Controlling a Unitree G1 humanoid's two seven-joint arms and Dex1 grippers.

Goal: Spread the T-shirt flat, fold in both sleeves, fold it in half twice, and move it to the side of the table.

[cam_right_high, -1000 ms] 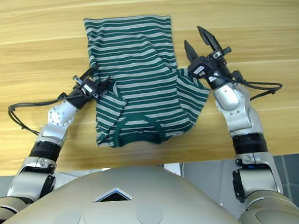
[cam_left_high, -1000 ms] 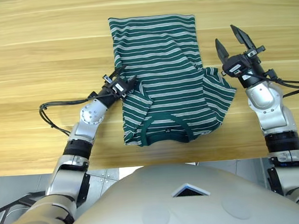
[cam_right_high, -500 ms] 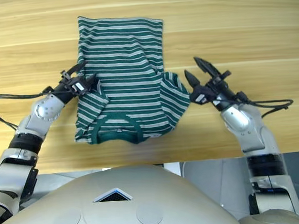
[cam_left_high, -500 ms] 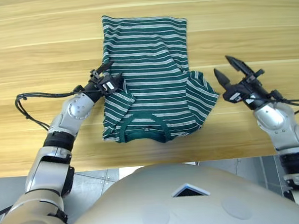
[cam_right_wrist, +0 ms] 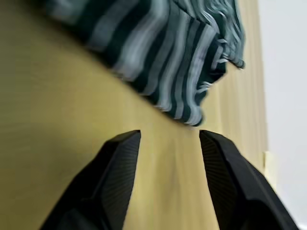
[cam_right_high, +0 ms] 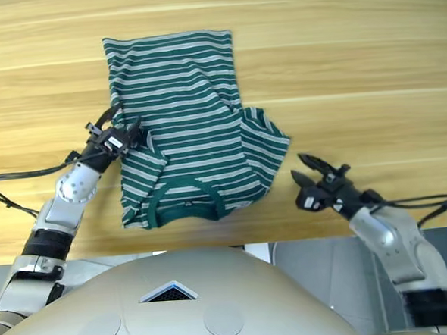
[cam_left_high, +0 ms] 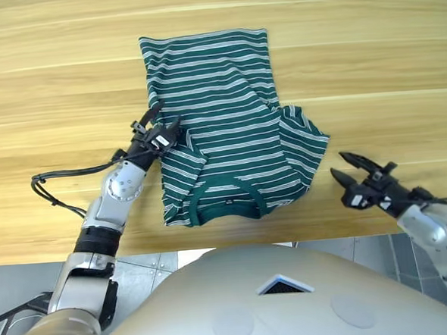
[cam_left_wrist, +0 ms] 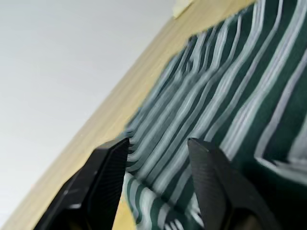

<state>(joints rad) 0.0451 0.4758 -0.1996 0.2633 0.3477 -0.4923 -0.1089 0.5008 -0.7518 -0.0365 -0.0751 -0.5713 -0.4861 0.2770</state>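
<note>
The green T-shirt (cam_left_high: 220, 114) with white stripes lies on the wooden table (cam_left_high: 51, 87), hem at the far end, collar toward me. The left sleeve is folded in over the body; the right one sticks out, rumpled. My left gripper (cam_left_high: 162, 122) is open at the shirt's left edge by the folded sleeve, and striped cloth (cam_left_wrist: 230, 96) shows past its fingers (cam_left_wrist: 108, 182). My right gripper (cam_left_high: 337, 164) is open and holds nothing. It hovers low over bare wood near the table's front edge, right of the collar end, with the shirt's sleeve (cam_right_wrist: 158, 52) a short way beyond its fingertips.
The table's front edge (cam_left_high: 304, 240) runs just below the shirt's collar. A black cable (cam_left_high: 57, 178) loops over the table beside my left forearm. Bare wood stretches to either side of the shirt and beyond its hem.
My right gripper has drawn back from beside the right sleeve toward the table's front edge, still open. The left gripper stays at the shirt's left edge. The shirt has shifted left.
</note>
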